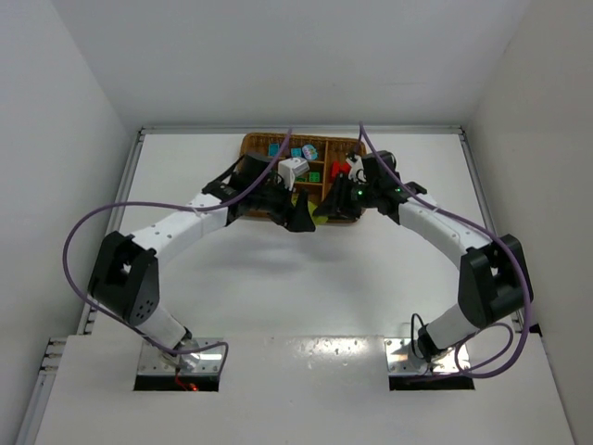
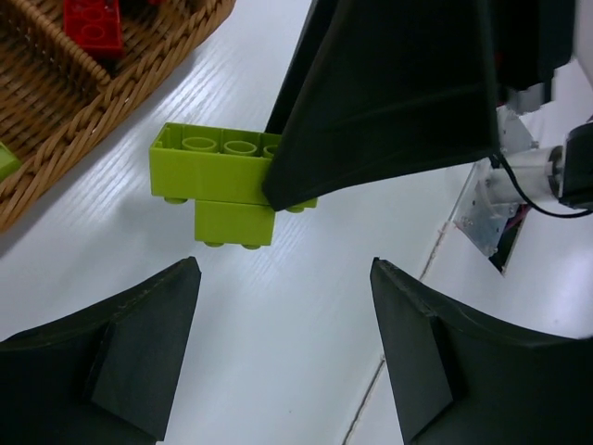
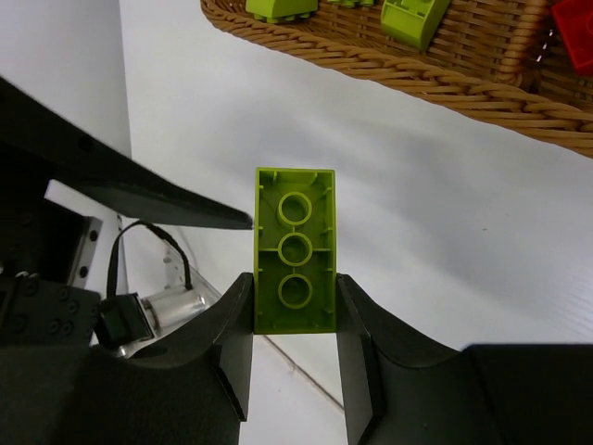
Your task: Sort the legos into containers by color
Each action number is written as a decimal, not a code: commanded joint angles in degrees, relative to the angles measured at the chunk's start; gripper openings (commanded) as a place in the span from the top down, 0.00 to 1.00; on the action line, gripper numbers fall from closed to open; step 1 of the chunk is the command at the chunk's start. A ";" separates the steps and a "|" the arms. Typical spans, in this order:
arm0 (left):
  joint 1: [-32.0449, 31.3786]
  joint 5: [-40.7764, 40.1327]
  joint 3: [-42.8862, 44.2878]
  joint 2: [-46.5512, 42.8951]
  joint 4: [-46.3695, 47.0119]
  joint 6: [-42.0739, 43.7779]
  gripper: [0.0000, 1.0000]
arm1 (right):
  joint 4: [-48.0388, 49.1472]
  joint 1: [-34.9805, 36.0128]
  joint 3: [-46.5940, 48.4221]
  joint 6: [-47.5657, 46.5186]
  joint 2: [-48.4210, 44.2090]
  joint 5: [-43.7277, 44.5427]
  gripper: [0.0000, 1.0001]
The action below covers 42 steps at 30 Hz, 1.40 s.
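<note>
now pinching lime brick (image 3: 295,222) in right gripper (image 3: 295,283) beside wicker tray (image 3: 417,79), left gripper (image 2: 283,273) wide, empty. next: close left gripper on the held lime brick.

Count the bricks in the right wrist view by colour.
Lime-yellow: 3, the held brick in the right gripper and two lime bricks in the wicker tray.
Red: 1, a red brick at the frame edge.
Total: 4; a green sliver at the top edge is too cropped to count.

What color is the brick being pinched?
Lime green. The brick shows best in the right wrist view.
</note>
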 commanded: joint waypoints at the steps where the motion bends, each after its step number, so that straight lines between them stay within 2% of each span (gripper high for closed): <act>1: -0.79 -2.48 1.10 0.88 1.00 1.85 0.20 | 3.16 -0.09 1.94 1.13 -0.88 -1.76 0.98; 6: -1.32 -7.22 1.10 1.41 0.47 1.85 0.20 | 3.86 -0.09 1.42 1.66 -0.88 -2.99 0.98; 9: -1.32 -8.28 1.62 1.41 0.47 1.85 0.24 | 4.39 -0.09 1.41 1.66 -0.88 -3.96 0.98; 12: -1.32 -8.28 1.62 1.93 1.00 1.85 0.26 | 3.87 0.44 1.41 1.66 -0.88 -3.96 0.98; 19: -1.32 -6.53 3.38 2.99 2.23 1.33 0.37 | 4.39 0.44 1.41 2.71 -0.88 -5.10 0.97; 23: -1.84 -4.94 4.52 3.52 2.93 0.80 0.40 | 5.10 0.44 1.41 3.24 -0.88 -6.77 0.97; 27: -2.37 -4.94 5.05 4.05 3.46 0.80 0.53 | 5.62 0.44 1.41 3.24 -0.88 -7.30 0.97; 30: -2.37 -6.25 5.05 4.05 3.98 0.18 0.68 | 5.62 0.44 0.88 3.24 -0.88 -7.30 0.97; 31: -2.37 -6.26 5.05 4.05 3.98 0.18 0.77 | 5.62 0.44 0.88 3.24 -0.88 -7.30 0.97; 33: -2.37 -6.79 5.05 3.43 3.98 0.18 0.87 | 4.40 -0.17 0.88 3.24 -0.26 -7.30 0.97; 34: -2.37 -7.40 4.53 3.43 3.98 0.18 1.00 | 3.87 -0.18 0.88 3.24 0.43 -8.34 0.97; 37: -0.10 -7.40 3.30 2.90 3.37 -0.34 1.00 | -0.51 -1.85 3.34 0.95 2.02 -7.31 0.97; 42: 1.85 -7.58 -1.88 0.44 3.37 -0.34 1.00 | 1.48 -3.17 4.14 3.22 2.55 -5.45 0.97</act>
